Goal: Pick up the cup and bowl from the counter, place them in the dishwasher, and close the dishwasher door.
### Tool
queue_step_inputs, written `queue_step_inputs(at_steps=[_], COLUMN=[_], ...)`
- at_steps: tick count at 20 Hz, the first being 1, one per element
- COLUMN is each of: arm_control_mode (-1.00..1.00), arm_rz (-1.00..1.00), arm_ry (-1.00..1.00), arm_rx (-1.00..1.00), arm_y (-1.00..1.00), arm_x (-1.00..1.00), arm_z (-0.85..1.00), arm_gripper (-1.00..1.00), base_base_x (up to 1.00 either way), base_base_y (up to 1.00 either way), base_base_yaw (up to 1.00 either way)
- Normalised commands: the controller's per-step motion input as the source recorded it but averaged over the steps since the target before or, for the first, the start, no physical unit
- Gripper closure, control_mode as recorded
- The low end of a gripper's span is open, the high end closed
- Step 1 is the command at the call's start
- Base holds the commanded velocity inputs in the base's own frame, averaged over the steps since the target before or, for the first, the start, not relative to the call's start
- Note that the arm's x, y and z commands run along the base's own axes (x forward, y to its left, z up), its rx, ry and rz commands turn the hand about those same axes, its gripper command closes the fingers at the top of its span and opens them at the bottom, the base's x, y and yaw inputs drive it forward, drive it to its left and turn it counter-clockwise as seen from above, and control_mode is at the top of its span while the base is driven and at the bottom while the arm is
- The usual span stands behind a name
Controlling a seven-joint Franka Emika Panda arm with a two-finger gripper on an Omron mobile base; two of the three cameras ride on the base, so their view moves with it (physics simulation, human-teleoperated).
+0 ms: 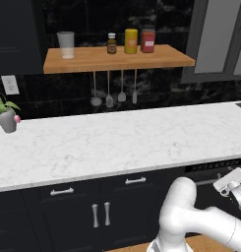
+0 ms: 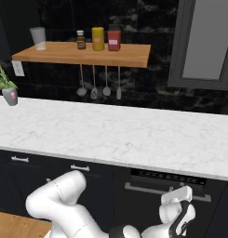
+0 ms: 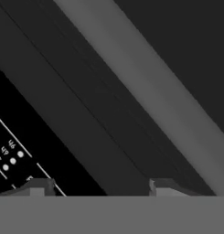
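Note:
The dishwasher door (image 2: pixel 143 209) stands upright and flush under the white marble counter (image 2: pixel 110 135), its silver bar handle (image 2: pixel 148 188) just below the control strip (image 2: pixel 166 176). My gripper (image 3: pixel 99 188) is low, close in front of the door's top right part, and its two fingertips (image 3: pixel 38 186) stand wide apart with nothing between them. In the hand view the handle (image 3: pixel 150 87) runs diagonally across the dark panel, with small white control marks (image 3: pixel 10 157) at the lower left. My hand (image 1: pixel 231 183) also shows at the right edge of the left base view. The cup and the bowl are out of view.
A potted plant (image 1: pixel 7 119) stands at the counter's far left. A wooden shelf (image 1: pixel 117 59) holds a translucent tumbler (image 1: pixel 66 45) and three jars; utensils (image 1: pixel 114 96) hang beneath it. Dark cabinets with silver handles (image 1: pixel 100 214) sit left of the dishwasher.

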Motion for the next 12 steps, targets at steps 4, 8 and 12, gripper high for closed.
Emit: queue_step_inputs(at_steps=[4,8,12], arm_control_mode=[-1.00,-1.00,-1.00], arm_rz=[0.07,0.06,0.04], arm_ry=[-0.27,-0.23,-0.16], arm_rx=[0.20,0.16,0.11], arm_y=[0.18,0.12,0.06], arm_x=[1.00,0.78,0.35], arm_z=[-0.33,-0.37,-0.48], arm_gripper=[-1.00,-1.00,-1.00], base_base_x=[0.00,0.00,0.00], base_base_y=[0.00,0.00,0.00], base_base_yaw=[0.00,0.00,0.00])
